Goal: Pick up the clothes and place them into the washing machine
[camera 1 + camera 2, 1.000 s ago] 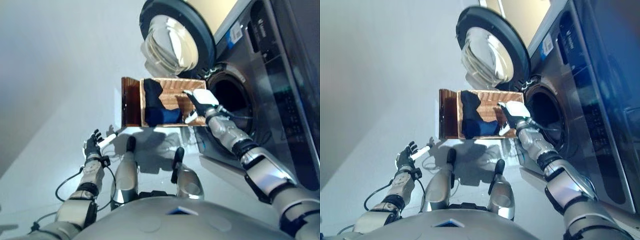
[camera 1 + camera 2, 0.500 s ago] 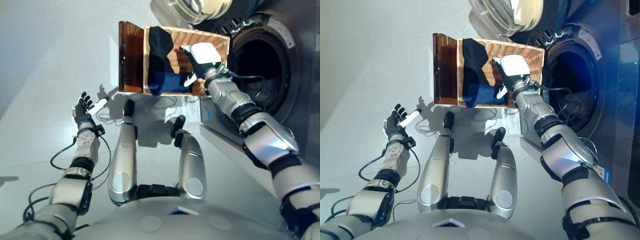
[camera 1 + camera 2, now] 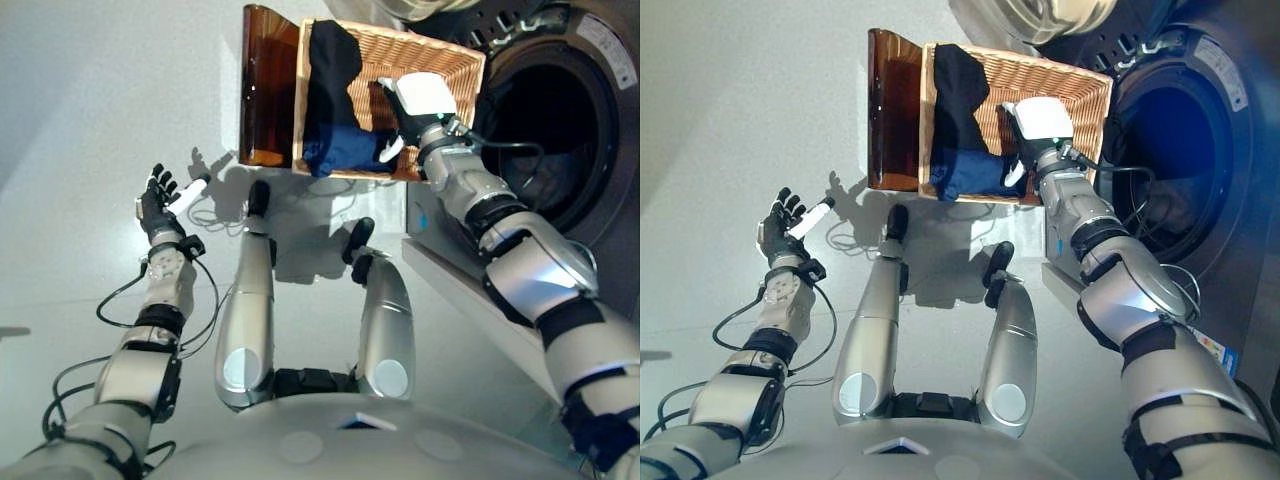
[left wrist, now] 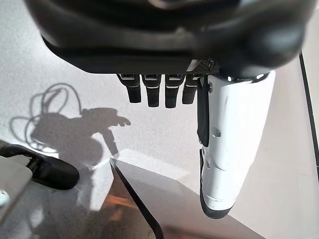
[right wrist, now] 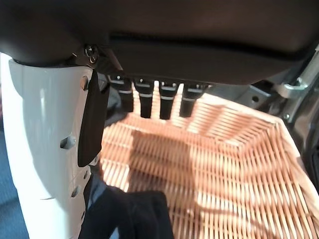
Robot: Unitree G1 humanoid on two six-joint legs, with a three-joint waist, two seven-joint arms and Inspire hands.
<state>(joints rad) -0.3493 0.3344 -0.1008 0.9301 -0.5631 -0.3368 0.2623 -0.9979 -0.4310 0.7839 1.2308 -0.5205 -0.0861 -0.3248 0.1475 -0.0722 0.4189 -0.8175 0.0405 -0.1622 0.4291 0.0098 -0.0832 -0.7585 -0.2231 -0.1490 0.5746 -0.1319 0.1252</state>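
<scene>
A wicker basket [image 3: 455, 62] stands on the floor in front of the washing machine's dark drum opening [image 3: 560, 130]. A black garment [image 3: 333, 60] and a blue garment [image 3: 340, 148] lie in its left half. My right hand [image 3: 420, 100] hovers over the basket's right part beside the blue cloth, fingers [image 5: 152, 99] straight, holding nothing. In its wrist view the bare woven bottom [image 5: 224, 164] and a dark fold of cloth [image 5: 134, 214] show below. My left hand [image 3: 160, 200] is out over the floor at the left, open and empty.
A brown translucent panel [image 3: 268, 85] stands against the basket's left side. The washer's grey front [image 3: 1230, 290] fills the right, with its round glass door [image 3: 1040, 15] swung open at the top. Pale floor [image 3: 90, 120] spreads to the left.
The camera has tilted, so the whole scene shifted. My right hand has sunk lower into the basket, closer to the blue garment. The left hand stays out and open.
</scene>
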